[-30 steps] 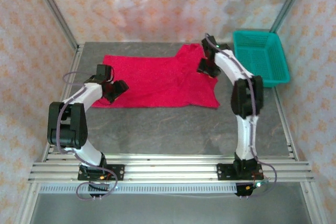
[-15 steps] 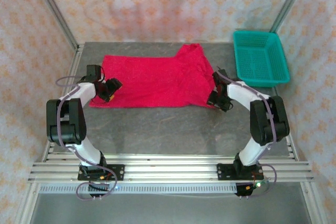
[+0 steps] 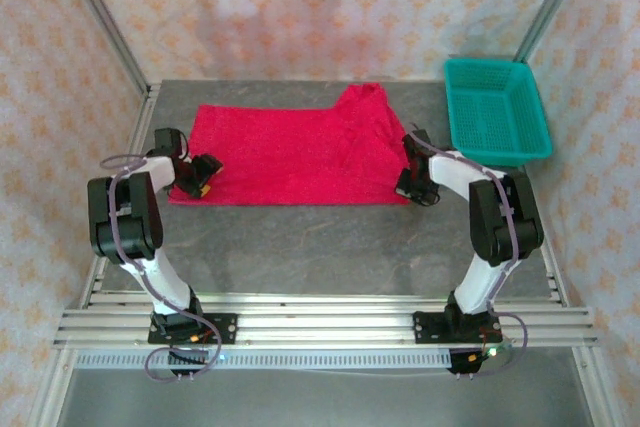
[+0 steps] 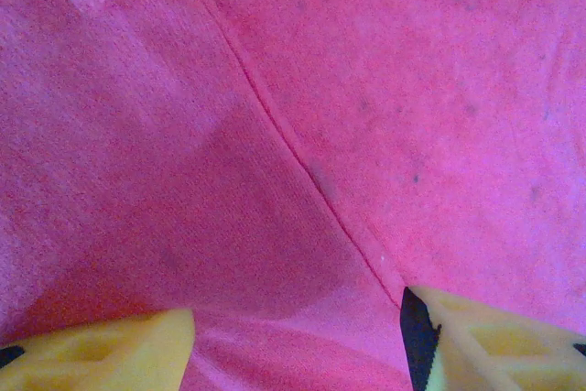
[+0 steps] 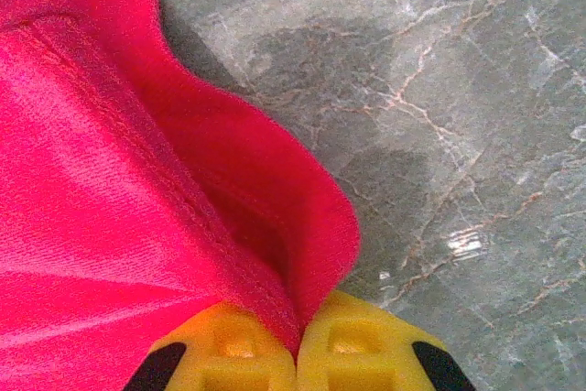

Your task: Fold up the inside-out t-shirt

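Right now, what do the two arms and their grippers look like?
The left arm and right arm both have white links between bulky black joint housings, with thin grey cables looping alongside. The left gripper and right gripper have black bodies and yellow fingers with black trim.

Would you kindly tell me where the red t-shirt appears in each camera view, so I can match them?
Top external: the t-shirt lies flat across the far half of the table.
Left wrist: its fabric, crossed by a diagonal seam, above the open left end effector.
Right wrist: left side, its edge pinched in the right end effector.
Shared landmark: the grey table, in the top and right wrist views.
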Robot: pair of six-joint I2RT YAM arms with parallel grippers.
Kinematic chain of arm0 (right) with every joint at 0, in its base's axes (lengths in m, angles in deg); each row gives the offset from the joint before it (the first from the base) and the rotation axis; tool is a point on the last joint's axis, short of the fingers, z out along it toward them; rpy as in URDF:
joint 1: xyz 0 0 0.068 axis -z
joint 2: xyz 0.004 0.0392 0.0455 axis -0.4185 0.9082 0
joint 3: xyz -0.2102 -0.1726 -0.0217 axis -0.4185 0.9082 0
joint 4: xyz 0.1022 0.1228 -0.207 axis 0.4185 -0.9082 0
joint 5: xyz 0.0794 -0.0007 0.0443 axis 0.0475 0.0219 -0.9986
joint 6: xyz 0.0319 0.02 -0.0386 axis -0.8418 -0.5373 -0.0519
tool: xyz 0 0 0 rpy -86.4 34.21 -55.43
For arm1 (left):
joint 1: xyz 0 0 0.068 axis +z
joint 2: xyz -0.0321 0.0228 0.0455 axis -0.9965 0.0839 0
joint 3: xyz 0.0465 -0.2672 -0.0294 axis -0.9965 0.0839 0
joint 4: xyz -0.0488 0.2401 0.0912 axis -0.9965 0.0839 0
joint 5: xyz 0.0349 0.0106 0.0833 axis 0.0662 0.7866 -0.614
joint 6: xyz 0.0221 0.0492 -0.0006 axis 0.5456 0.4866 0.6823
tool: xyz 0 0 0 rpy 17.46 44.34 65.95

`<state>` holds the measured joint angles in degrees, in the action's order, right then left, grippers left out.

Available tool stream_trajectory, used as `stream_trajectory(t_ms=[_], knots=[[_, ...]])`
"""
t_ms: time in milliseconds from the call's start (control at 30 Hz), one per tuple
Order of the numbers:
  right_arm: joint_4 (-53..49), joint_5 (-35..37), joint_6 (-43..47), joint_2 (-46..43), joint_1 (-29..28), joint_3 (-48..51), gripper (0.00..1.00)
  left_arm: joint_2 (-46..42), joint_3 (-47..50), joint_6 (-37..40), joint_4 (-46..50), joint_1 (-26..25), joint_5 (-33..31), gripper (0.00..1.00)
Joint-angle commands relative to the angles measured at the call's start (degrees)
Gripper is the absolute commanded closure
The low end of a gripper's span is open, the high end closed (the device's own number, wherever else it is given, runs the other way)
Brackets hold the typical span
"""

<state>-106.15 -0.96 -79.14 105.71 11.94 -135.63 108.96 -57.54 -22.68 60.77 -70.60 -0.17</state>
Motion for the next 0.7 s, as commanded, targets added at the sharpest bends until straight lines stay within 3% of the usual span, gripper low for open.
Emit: stream_trajectory(t_ms=[0, 233, 433, 467, 533, 600, 667], knots=[[-5.43, 3.13, 0.65, -1.85, 0.62, 2.15, 1.00, 2.00, -0.66, 2.30, 4.39, 0.88, -6.98, 0.36], [-8.25, 1.05, 0.97, -9.41, 0.58, 8.27, 1.00, -8.16, 9.37, 1.13, 3.49, 0.16, -7.83, 0.37], [-12.68, 4.04, 0.32, -20.76, 0.59, 13.93, 1.00, -20.70, 15.31, 2.51, 9.32, -0.97, -10.66, 0.37], [-12.99, 4.36, 0.25, -22.21, 0.60, 13.96, 0.90, -22.49, 14.78, 2.99, 10.87, -1.27, -11.23, 0.37], [-14.55, 5.05, 0.16, -24.26, 0.58, 12.00, 0.45, -25.82, 11.40, 4.25, 15.07, -2.90, -13.32, 0.36], [-15.83, 5.05, -0.08, -24.73, 0.58, 8.02, 0.33, -27.19, 6.76, 5.44, 17.84, -5.21, -14.61, 0.35], [-13.48, 2.85, -1.07, -23.83, 0.51, 4.00, 0.31, -25.92, 1.60, 5.97, 18.25, -8.43, -14.30, 0.34]])
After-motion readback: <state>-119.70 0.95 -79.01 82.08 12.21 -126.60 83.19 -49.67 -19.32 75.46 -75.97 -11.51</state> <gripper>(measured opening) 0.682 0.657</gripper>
